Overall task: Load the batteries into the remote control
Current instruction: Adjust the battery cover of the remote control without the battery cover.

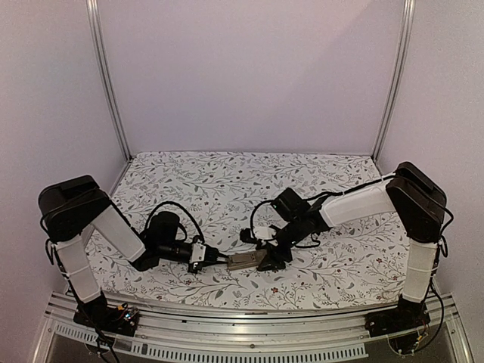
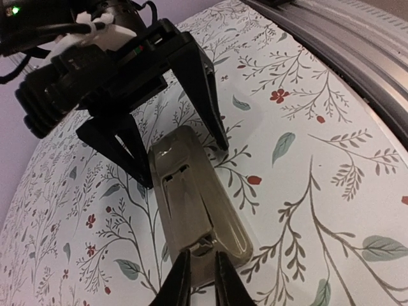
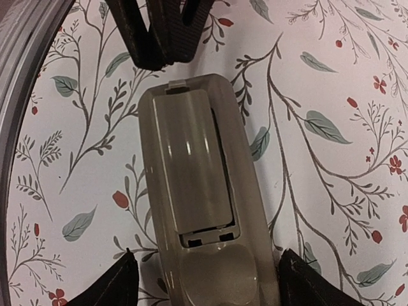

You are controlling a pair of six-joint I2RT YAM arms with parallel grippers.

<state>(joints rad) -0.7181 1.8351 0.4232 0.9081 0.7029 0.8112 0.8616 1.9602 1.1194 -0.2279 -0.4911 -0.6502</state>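
Observation:
The remote control (image 1: pixel 243 261) lies back-up on the floral cloth between both grippers. Its greyish back cover (image 3: pixel 188 159) sits over the recess, with a thin dark gap along one side and one end. My left gripper (image 2: pixel 201 258) hovers over one end of the remote (image 2: pixel 191 204), jaws only a narrow slit apart, nothing between them, by the cover's latch. My right gripper (image 3: pixel 207 280) straddles the other end of the remote (image 3: pixel 191 191), open, one finger on each side. From the right wrist, the left gripper (image 3: pixel 159 60) looks almost closed. The batteries are out of view.
A metal rail (image 1: pixel 249 318) runs along the table's near edge, close beside the remote (image 2: pixel 344 44). The floral cloth (image 1: pixel 242 181) stretches back to the white walls, with upright frame posts (image 1: pixel 110 83) at the rear corners.

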